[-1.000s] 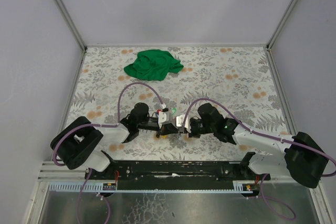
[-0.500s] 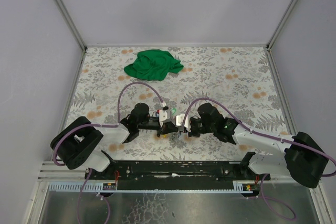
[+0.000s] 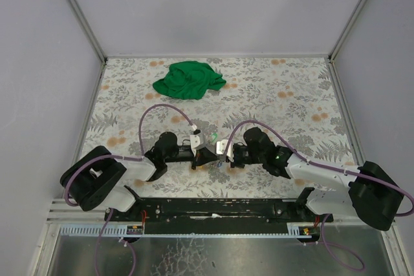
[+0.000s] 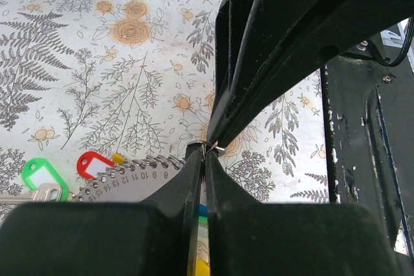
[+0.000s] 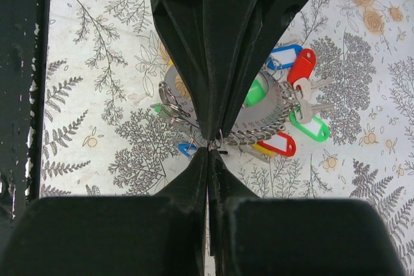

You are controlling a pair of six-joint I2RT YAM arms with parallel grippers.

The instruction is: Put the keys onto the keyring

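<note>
My left gripper and right gripper meet tip to tip low over the table's near middle, both shut. In the right wrist view my right gripper pinches a small grey wire keyring, with the left fingers coming down onto it from above. In the left wrist view my left gripper nips a thin wire end. Under them lies a grey numbered disc edged with wire rings. It carries keys with blue, red and green heads.
A crumpled green cloth lies at the back of the flowered table. The black base rail runs along the near edge. Grey walls close in the left, right and back sides. A small blue key tag hangs on the disc's wire ring.
My left gripper has turned slightly, almost in place, its cable loop shifting left. Both grippers stay shut, tip to tip over the keys.
</note>
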